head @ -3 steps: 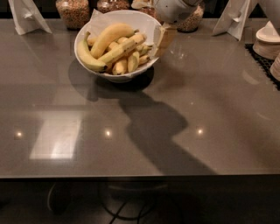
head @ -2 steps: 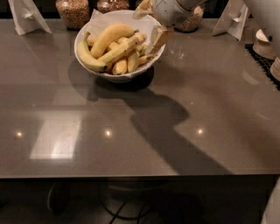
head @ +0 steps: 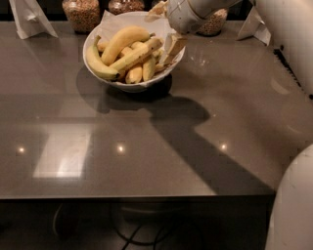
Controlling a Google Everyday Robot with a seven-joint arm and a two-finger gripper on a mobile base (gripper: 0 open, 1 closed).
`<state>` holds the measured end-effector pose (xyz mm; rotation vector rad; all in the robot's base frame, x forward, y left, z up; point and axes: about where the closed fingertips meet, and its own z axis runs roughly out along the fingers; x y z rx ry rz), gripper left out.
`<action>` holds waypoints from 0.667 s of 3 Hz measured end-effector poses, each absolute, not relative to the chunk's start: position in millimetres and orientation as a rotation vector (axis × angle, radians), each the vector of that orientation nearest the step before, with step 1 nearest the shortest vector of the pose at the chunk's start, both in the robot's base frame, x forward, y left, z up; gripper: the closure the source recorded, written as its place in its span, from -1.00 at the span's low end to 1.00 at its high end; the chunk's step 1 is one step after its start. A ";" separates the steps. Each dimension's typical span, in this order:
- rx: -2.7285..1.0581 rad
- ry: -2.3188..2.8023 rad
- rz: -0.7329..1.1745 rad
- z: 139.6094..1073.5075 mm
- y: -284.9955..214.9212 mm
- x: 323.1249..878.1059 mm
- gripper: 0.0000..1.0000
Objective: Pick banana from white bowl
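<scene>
The white bowl (head: 98, 36) stands at the back centre of the grey table and holds several bananas. The long, slim, nearly straight banana (head: 137, 54) lies diagonally across the pile, its upper end toward the bowl's right rim. A thicker curved yellow banana (head: 122, 39) lies above it, with short ones beneath. My gripper (head: 165, 28) is at the bowl's right rim, open. One tan finger (head: 173, 45) reaches down inside the rim beside the slim banana's upper end. The other finger (head: 157, 8) is up at the back rim. It holds nothing.
Jars of grain (head: 82, 13) (head: 213, 22) stand behind the bowl. White folded cards (head: 27, 17) (head: 257, 27) sit at the back corners. My white arm and body (head: 288, 49) (head: 293, 205) fill the right side. The table's front edge (head: 137, 197) runs across the lower view.
The gripper has moved a little left toward the bowl, and its lower finger is now inside the right rim. The bananas have not moved. My body now shows at the lower right.
</scene>
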<state>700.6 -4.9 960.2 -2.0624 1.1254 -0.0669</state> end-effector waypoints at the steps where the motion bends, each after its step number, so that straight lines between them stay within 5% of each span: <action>1: -2.068 1.108 -0.059 954.1 0.6 710.0 -0.44; 2: -2.077 1.096 -0.050 948.4 5.9 716.7 -0.32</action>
